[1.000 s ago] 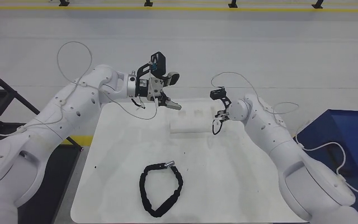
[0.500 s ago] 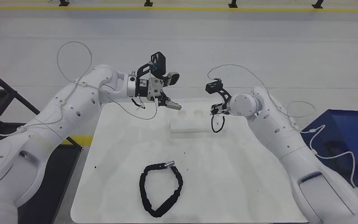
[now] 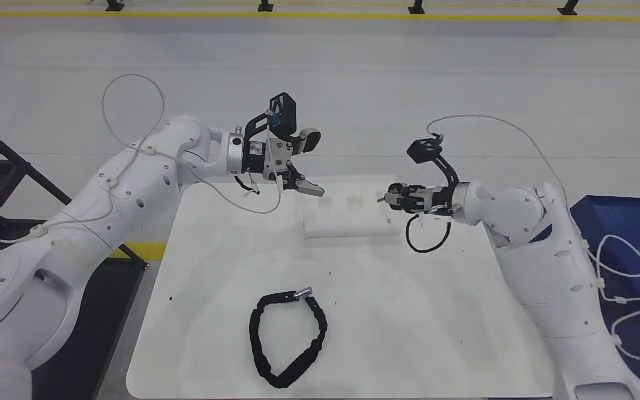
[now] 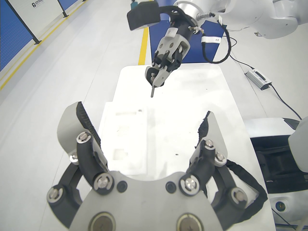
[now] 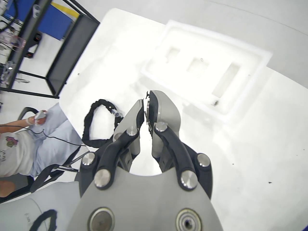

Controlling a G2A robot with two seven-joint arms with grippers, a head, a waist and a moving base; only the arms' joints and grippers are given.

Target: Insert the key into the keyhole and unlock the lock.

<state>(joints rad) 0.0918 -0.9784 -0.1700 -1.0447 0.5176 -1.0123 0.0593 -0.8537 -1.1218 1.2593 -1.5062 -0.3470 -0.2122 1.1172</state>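
A: Do we have the key (image 4: 152,92)?
B: Think so. The right gripper (image 4: 157,79) is pinched on a thin metal pin, likely the key, by the foam tray (image 3: 345,215) at the far edge of the table (image 3: 420,320). The left gripper (image 4: 143,111) is spread wide, holding nothing.
A: And the chain lock (image 3: 288,338)?
B: We see it lying toward the near edge.

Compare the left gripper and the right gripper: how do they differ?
The left gripper is open and empty; the right gripper is shut on the key. The left gripper hangs by one end of the white foam tray, the right gripper by the other end. Both are above the table, away from the lock.
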